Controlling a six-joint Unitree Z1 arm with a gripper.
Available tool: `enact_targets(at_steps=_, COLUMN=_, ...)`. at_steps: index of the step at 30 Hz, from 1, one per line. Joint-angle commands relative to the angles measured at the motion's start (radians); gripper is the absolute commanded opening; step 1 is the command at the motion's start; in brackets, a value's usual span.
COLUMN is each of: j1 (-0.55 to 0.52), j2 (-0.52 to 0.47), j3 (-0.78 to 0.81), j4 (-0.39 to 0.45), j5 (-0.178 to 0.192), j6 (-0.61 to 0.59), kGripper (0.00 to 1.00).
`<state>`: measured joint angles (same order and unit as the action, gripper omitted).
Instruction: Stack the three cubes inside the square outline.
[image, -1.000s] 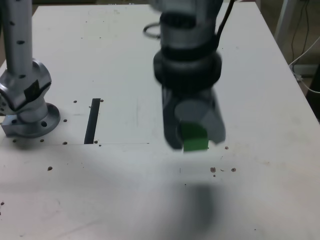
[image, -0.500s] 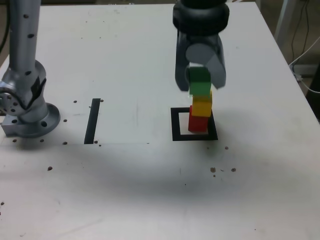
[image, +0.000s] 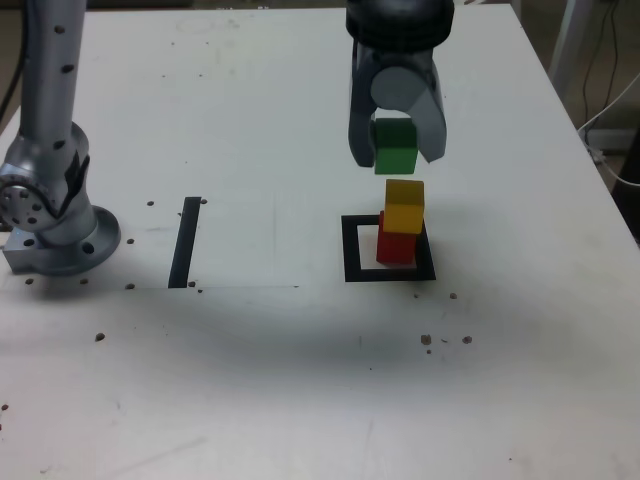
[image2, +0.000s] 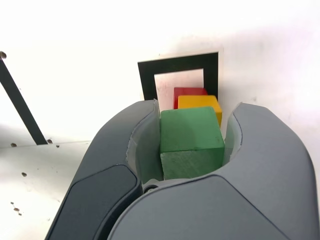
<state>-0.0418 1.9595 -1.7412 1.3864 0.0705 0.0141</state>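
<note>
we're now seeing a gap in the exterior view between the green cube (image: 396, 146) and the yellow one (image: 404, 207), where they were overlapping half a second ago. our claw (image: 398, 158) is gripping green; yellow is resting on the red one (image: 397, 249), within the outline (image: 352, 250). we're judging that green is still needing alignment, then careful lowering onto yellow.

Unitree Z1 arm, base (image: 65, 245) at nine o'clock in the exterior view. Two-finger gripper (image: 397, 140), toward twelve o'clock, pointing downward, jaws parted around a held cube.
</note>
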Motion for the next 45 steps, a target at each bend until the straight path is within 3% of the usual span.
enact_targets(at_steps=1, j1=-0.010, j2=0.003, j3=-0.001, j4=0.000, j5=-0.006, j6=-0.007, kGripper=0.08)
enact_targets(at_steps=10, j1=-0.039, j2=0.012, j3=0.003, j4=-0.011, j5=-0.023, j6=-0.055, kGripper=0.08)
enact_targets(at_steps=21, j1=-0.026, j2=0.024, j3=0.003, j4=-0.015, j5=-0.007, j6=-0.052, kGripper=0.09)
enact_targets(at_steps=38, j1=-0.023, j2=0.043, j3=-0.007, j4=-0.021, j5=-0.050, j6=-0.029, kGripper=0.10)
enact_targets(at_steps=42, j1=-0.021, j2=0.048, j3=-0.006, j4=-0.024, j5=-0.053, j6=-0.029, kGripper=0.21)
enact_targets(at_steps=45, j1=-0.017, j2=0.055, j3=0.000, j4=-0.027, j5=-0.061, j6=-0.026, kGripper=0.42)
